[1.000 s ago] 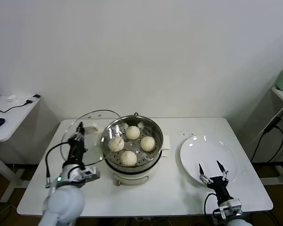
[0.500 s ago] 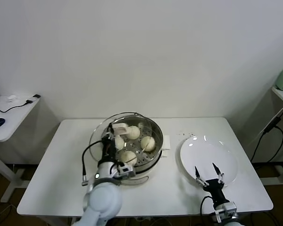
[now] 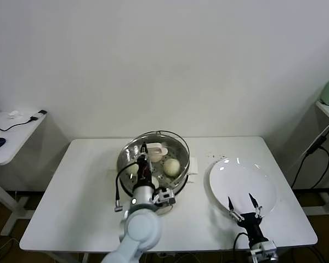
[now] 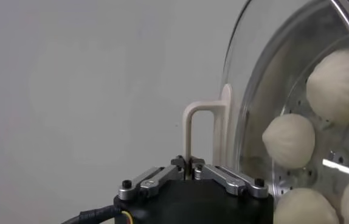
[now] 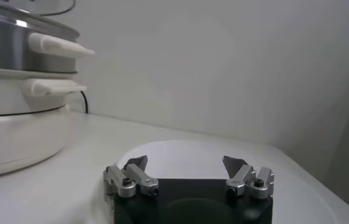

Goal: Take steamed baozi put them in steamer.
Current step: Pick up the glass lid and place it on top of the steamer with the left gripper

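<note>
Left gripper (image 3: 144,147): centre of head view, arm rising from lower centre, jaws clamped together. Right gripper (image 3: 242,201): lower right, jaws spread wide, holding nothing, arm low.

Open right tool (image 5: 188,171) over plate's near edge
</note>
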Action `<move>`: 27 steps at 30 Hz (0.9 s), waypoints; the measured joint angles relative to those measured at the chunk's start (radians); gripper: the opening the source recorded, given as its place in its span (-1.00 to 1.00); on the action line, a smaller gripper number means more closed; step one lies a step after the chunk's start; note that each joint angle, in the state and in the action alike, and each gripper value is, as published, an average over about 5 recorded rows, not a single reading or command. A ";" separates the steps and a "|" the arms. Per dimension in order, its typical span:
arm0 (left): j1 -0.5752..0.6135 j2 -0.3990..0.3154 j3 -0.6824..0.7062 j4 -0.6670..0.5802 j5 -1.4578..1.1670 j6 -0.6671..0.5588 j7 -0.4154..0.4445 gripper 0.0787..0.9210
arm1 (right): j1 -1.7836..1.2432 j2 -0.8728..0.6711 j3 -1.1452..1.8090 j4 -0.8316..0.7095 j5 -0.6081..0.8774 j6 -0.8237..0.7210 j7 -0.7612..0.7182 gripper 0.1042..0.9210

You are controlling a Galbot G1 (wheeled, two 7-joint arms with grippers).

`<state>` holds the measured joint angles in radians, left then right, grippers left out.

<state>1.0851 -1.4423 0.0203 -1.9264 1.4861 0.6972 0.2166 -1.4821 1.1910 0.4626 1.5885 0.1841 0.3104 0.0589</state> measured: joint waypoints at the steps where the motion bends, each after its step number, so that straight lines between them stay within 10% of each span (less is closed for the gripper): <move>1: -0.002 -0.001 0.001 0.008 0.005 0.000 0.001 -0.86 | -0.001 0.000 0.001 -0.001 0.000 0.002 0.001 0.76; 27: 0.007 -0.017 -0.006 0.109 0.126 -0.032 -0.028 -0.81 | -0.010 0.018 0.001 -0.017 -0.031 0.050 0.020 0.76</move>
<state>1.0923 -1.4589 0.0144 -1.8172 1.6121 0.6651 0.1887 -1.4921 1.2093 0.4634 1.5717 0.1530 0.3604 0.0787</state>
